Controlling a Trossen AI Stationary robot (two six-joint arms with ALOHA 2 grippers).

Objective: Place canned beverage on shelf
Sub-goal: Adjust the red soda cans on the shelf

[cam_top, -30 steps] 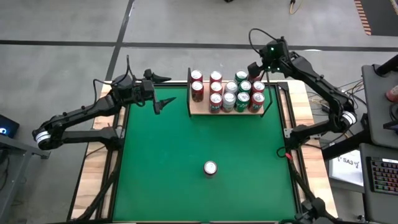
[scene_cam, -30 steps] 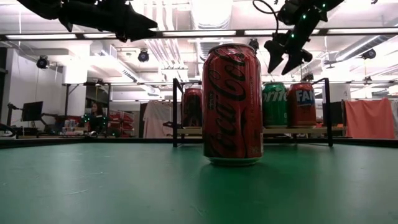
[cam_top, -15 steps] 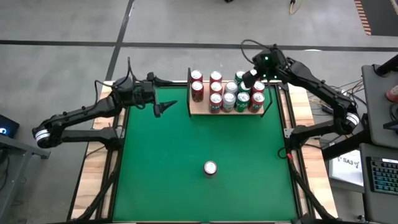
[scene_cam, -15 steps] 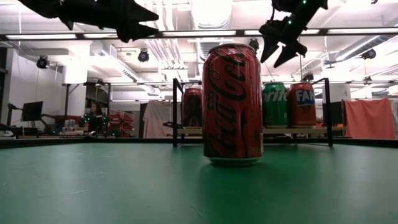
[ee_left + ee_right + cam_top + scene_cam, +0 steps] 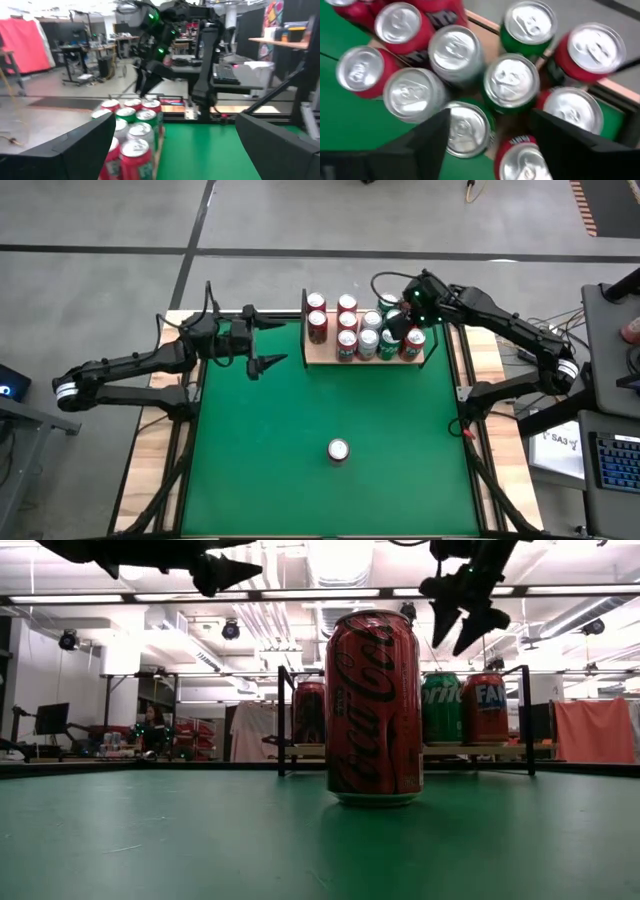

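Beneath my right gripper (image 5: 487,131), whose parted, empty jaws have narrowed, a green aluminium can (image 5: 511,82) stands on the light tan wooden shelf (image 5: 364,356). I have swung inward over the cans: judged reaching. My left gripper (image 5: 262,337) hangs spread wide, holding nothing. Far off, one red cola can (image 5: 338,450) awaits pickup on the green felt tabletop (image 5: 260,470).
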